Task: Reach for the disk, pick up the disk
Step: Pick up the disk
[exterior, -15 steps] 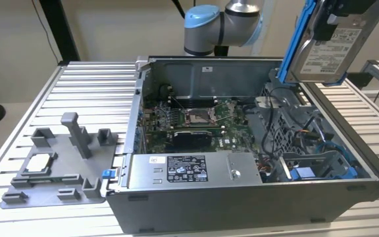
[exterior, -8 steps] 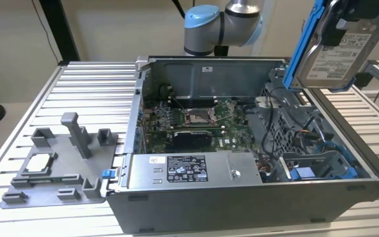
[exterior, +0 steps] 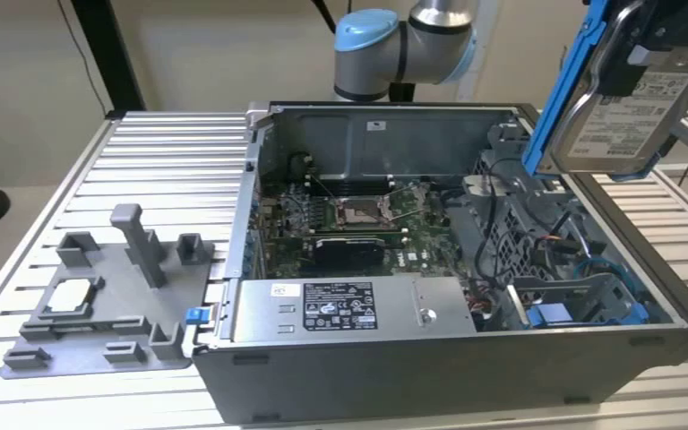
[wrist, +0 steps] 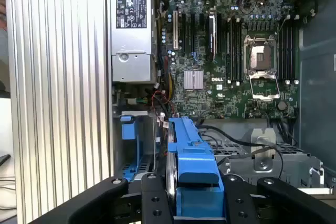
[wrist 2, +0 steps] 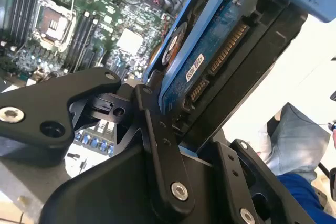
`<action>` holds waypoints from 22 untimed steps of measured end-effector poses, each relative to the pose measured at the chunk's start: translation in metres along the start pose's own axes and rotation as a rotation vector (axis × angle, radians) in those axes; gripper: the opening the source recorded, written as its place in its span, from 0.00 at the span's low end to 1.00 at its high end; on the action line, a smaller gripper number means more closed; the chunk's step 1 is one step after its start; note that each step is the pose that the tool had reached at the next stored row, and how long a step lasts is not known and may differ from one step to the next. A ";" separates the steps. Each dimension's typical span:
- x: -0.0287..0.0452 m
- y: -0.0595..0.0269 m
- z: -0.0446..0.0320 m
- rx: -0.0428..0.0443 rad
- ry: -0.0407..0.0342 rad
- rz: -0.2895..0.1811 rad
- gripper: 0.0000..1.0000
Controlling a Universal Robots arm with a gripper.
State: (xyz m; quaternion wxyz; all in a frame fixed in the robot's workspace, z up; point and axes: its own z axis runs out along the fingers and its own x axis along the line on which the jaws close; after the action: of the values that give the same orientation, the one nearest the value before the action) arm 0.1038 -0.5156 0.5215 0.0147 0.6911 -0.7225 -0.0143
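The disk (exterior: 626,112), a silver hard drive with a white label in a bright blue bracket, hangs upright in the air above the open computer case (exterior: 440,358), at the exterior view's upper right. My gripper (exterior: 645,40) is shut on its upper part. In the first wrist view the blue bracket (wrist: 191,156) sits between the black fingers (wrist: 152,198), edge on. The second wrist view shows the disk's circuit-board side (wrist 2: 220,56) clamped by a black finger (wrist 2: 157,129).
Below lie the motherboard (exterior: 344,215), the grey power supply box (exterior: 344,309) with a black-and-white label, and a blue drive bay (exterior: 583,305). A grey plastic fixture (exterior: 111,296) stands on the slatted table (exterior: 165,161) at the exterior view's left.
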 end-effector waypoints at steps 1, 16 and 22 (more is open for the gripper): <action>0.0026 -0.0003 0.0000 -0.0003 0.0000 0.000 0.00; 0.0354 -0.0045 0.0046 -0.0023 0.0002 0.000 0.00; 0.0449 -0.0058 0.0083 -0.0023 0.0001 0.000 0.00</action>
State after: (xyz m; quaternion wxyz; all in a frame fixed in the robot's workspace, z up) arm 0.1072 -0.5608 0.5130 0.0156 0.6911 -0.7225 -0.0151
